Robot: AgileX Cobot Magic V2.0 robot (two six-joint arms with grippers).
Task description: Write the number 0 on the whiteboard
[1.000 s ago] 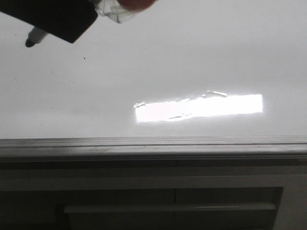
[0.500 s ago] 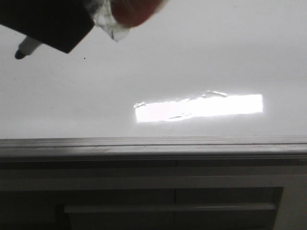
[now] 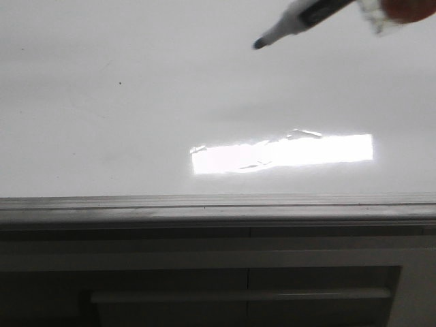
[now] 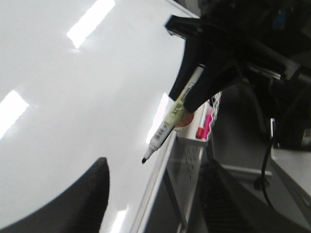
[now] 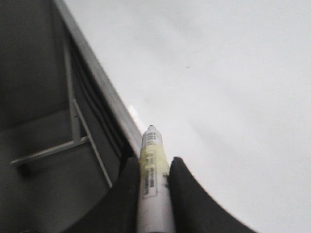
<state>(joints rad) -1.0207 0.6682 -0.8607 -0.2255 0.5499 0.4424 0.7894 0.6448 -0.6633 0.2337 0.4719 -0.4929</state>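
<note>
The whiteboard (image 3: 136, 122) fills the front view, glossy white, with a bright rectangular reflection (image 3: 283, 153) and a grey edge rail (image 3: 218, 204). No drawn 0 shows on it. My right gripper (image 5: 153, 162) is shut on a white marker (image 5: 151, 194) with a yellow-green label. In the front view the marker (image 3: 293, 24) comes in from the top right, its black tip (image 3: 259, 45) over the board; whether it touches, I cannot tell. The left wrist view shows the right gripper (image 4: 204, 73) holding the marker (image 4: 165, 128). My left gripper (image 4: 155, 204) is open and empty.
A tiny black speck (image 3: 120, 84) marks the board at the left. A white perforated holder (image 4: 194, 145) with red and pink markers hangs beside the board's edge. Dark stands and cables (image 4: 272, 145) lie beyond it. A ledge (image 3: 238, 294) runs under the rail.
The right gripper and marker have swung from the board's top left to its top right. No line has appeared on the board.
</note>
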